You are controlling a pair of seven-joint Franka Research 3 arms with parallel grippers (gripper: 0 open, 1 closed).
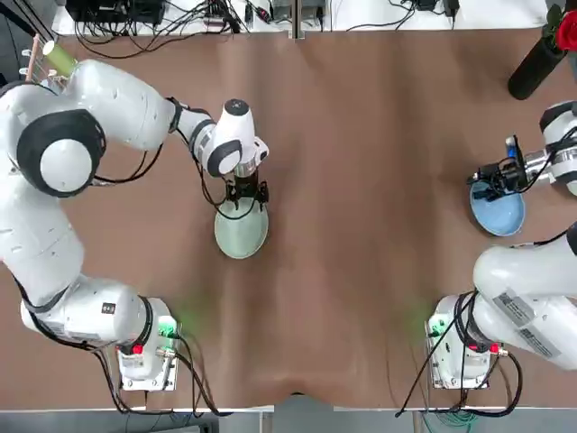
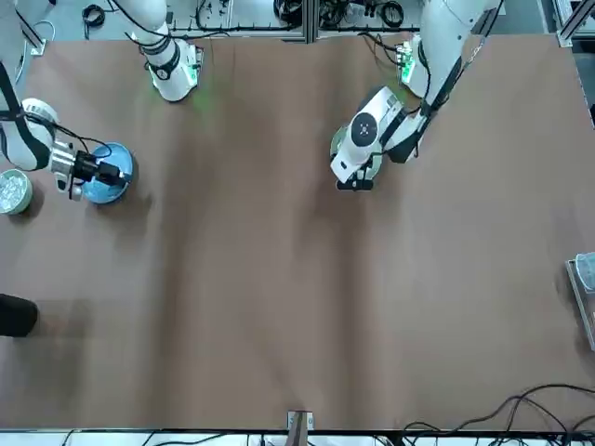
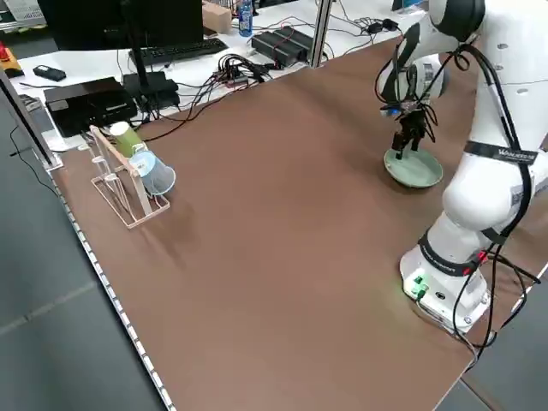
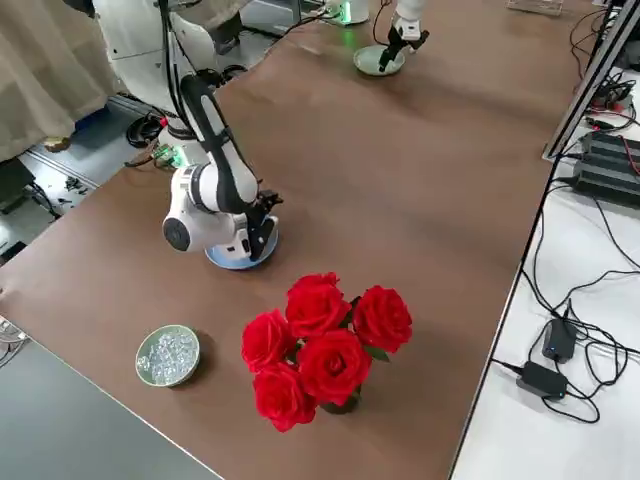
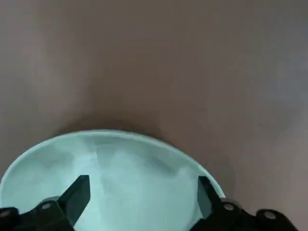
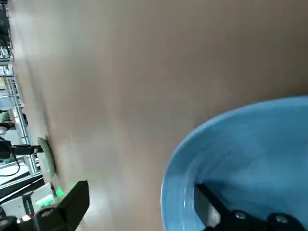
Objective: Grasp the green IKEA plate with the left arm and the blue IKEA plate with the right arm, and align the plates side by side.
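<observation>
The left gripper (image 1: 245, 200) is hovering over the far rim of the green IKEA plate (image 1: 241, 233), left of table centre, its fingers spread and gripping nothing; closing off the rim could be tipping or skidding the plate. Far right, the right gripper (image 1: 491, 179) is straddling the rim of the blue IKEA plate (image 1: 499, 209), not yet clamped, risking a shallow pinch that slips.

Even, bright overhead light; soft short shadows on the desk (image 1: 361, 180). Wrist views are blurred; no glare.
</observation>
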